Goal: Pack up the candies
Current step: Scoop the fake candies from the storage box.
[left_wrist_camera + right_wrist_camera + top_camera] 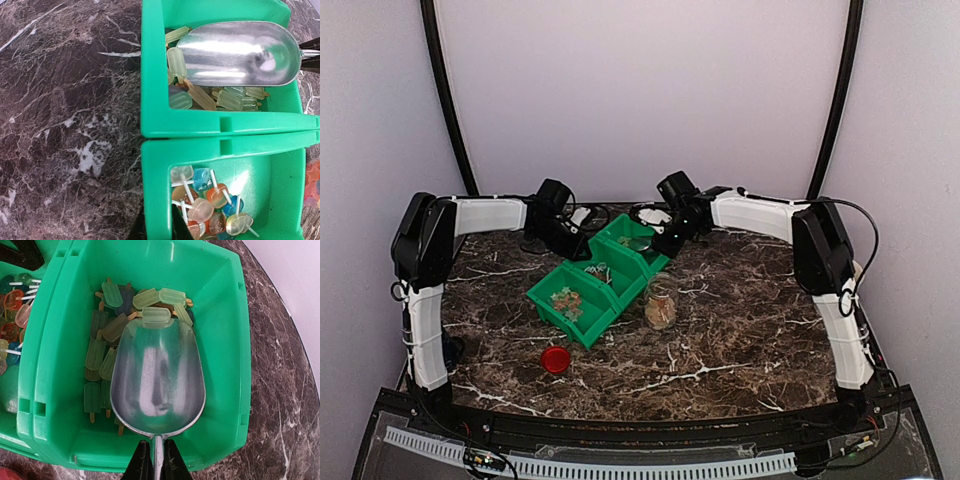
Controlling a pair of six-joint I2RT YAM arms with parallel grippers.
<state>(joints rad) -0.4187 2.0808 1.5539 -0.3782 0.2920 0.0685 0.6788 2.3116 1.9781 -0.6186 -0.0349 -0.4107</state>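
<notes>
Three green bins hold candies; scoop in far one

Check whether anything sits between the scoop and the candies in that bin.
Nothing visible does. The scoop, held by the right pincer, lies inside the green bin with its lip at the candies.

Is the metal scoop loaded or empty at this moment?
Empty: the scoop shows bare metal inside in both wrist views; the candies lie around its tip.
</notes>
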